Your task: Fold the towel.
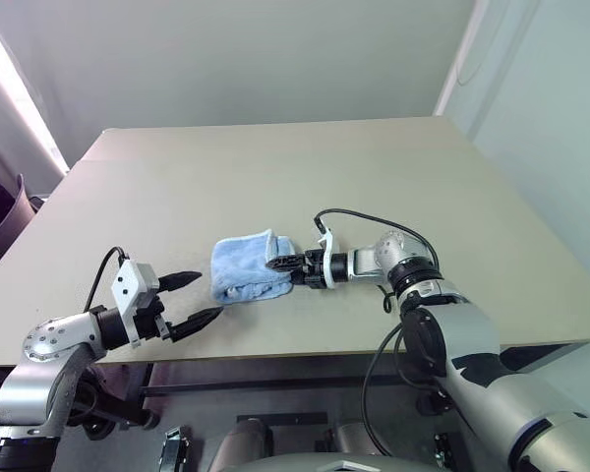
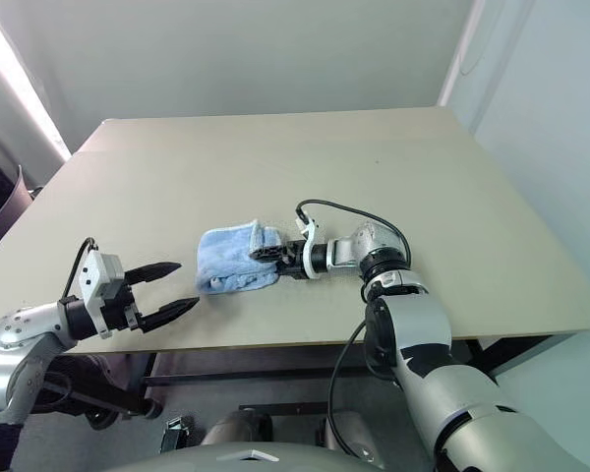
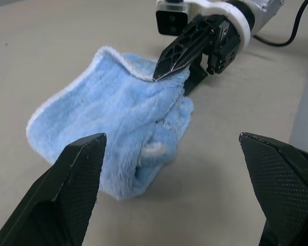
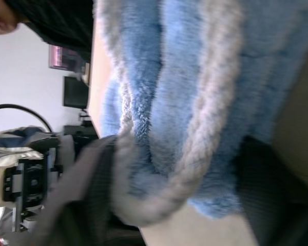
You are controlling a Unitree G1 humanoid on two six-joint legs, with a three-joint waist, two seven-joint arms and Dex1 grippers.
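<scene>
With the towel [image 1: 248, 267] lying on the tabletop [image 1: 305, 167] between both arms, the right claw [image 1: 280, 264] is closing on its right edge while the left claw [image 1: 195, 298] hangs spread, just apart.

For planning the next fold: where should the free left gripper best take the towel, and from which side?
Probably the white-edged corner of the towel nearest the left gripper, approached from the robot's left. That end lies flat and free; the right gripper is already closing on the opposite edge.
</scene>
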